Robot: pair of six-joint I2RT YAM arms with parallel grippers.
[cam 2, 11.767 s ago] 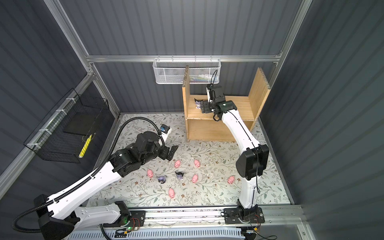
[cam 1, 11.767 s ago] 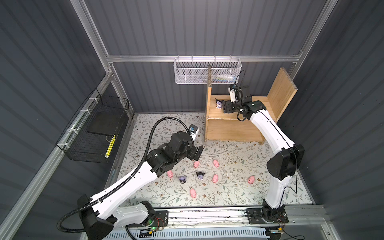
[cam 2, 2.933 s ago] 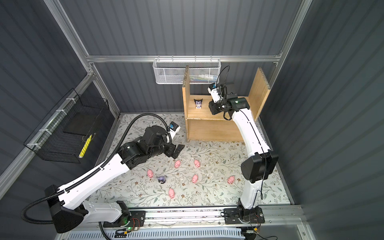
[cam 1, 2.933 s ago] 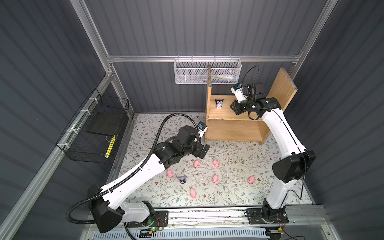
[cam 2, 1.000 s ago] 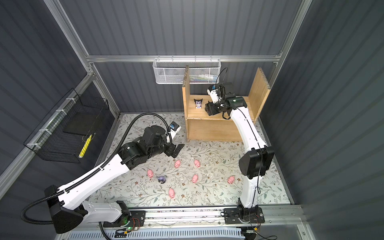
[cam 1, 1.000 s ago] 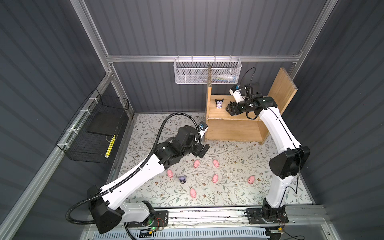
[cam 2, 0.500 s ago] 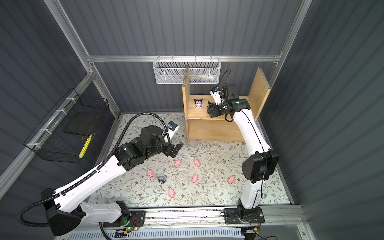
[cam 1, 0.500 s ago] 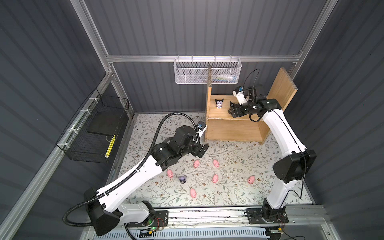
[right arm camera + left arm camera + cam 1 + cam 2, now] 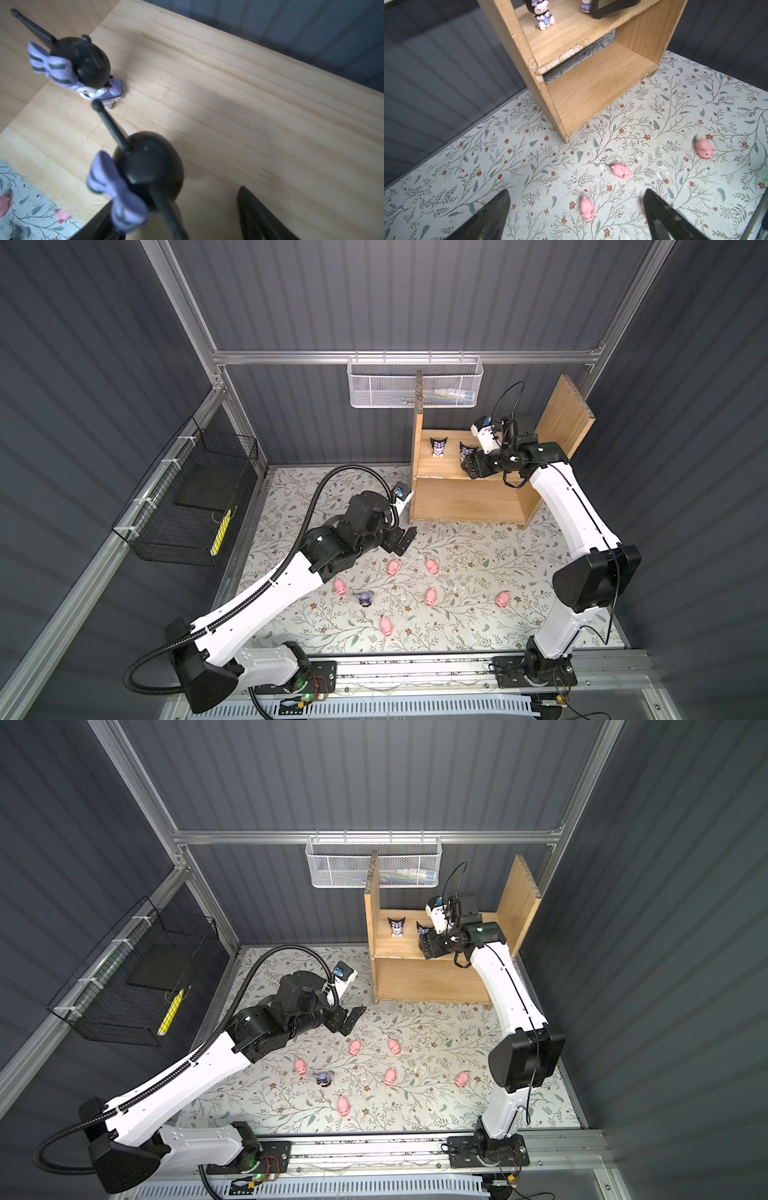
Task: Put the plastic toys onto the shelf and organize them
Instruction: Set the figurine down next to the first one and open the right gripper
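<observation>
Now my right hand (image 9: 469, 464) stands open, a black-hooded figurine (image 9: 149, 164) upright between its fingers (image 9: 259, 218) on the upper level of the shelf (image 9: 440, 470), beside its twin (image 9: 89, 62), evidently grouping them. My left hand (image 9: 576, 193) hovers open and empty above the pigs (image 9: 620, 170).

Lower level (image 9: 591, 83) open (roomy), upper level (image 9: 566, 33) crowded, figurines (image 9: 542, 14), right tool (image 9: 468, 464)

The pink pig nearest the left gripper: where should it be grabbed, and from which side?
Pinch the pig across its flanks at mid-body, coming down from above. It lies flat on the mat, longer than wide, with bare mat beside it, so the open left gripper should straddle its narrow width. Its rounded ends would likely slip.
</observation>
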